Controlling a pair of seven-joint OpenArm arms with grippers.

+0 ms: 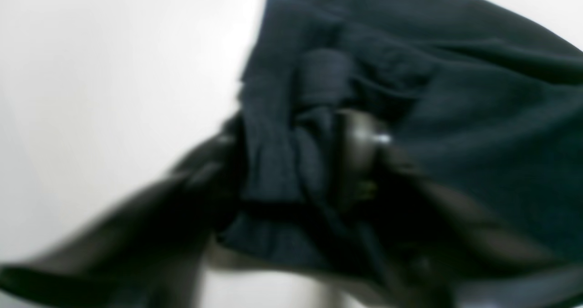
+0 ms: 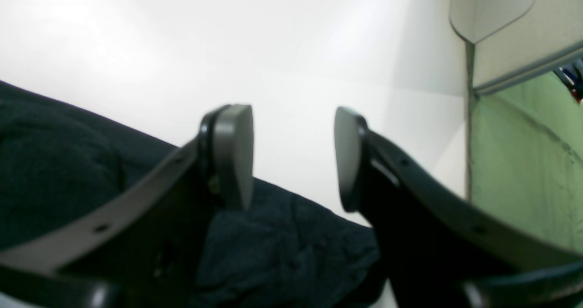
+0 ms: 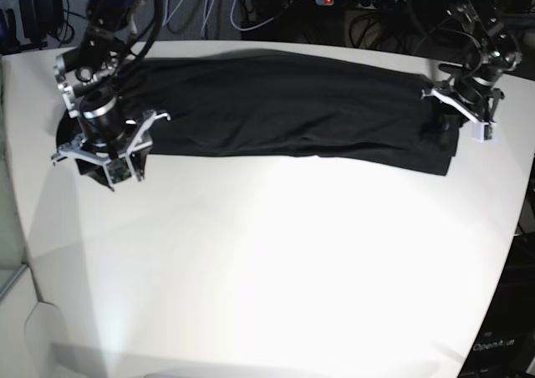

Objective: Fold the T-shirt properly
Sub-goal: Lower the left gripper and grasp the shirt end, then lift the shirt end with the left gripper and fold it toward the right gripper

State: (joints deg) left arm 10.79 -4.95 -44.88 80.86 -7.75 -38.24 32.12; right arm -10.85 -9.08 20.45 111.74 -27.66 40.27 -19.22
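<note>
The left gripper (image 1: 319,162) sits low in the centre of the blurred left wrist view with bunched dark cloth gathered between its fingers; it looks to be pinching a fold, though the blur leaves the firmness of that hold uncertain. In the base view this gripper (image 3: 462,114) stands at the right end of the garment, right on its edge. The right gripper (image 2: 294,155) has its grey pads parted with white tabletop and, lower down, the dark cloth's edge showing in the gap; it holds nothing, and the cloth lies below and to the lower left of it in the right wrist view. In the base view it (image 3: 104,152) is at the garment's left end, over the near corner. The T-shirt (image 3: 292,106) lies as a long band across the upper part of the white table (image 3: 276,261), its long axis running left to right, so each arm has one end directly under it and neither must reach. The coming move likely turns on both ends being gripped together. The fabric is plain charcoal-black knit, soft, lightly wrinkled, with no print.
</note>
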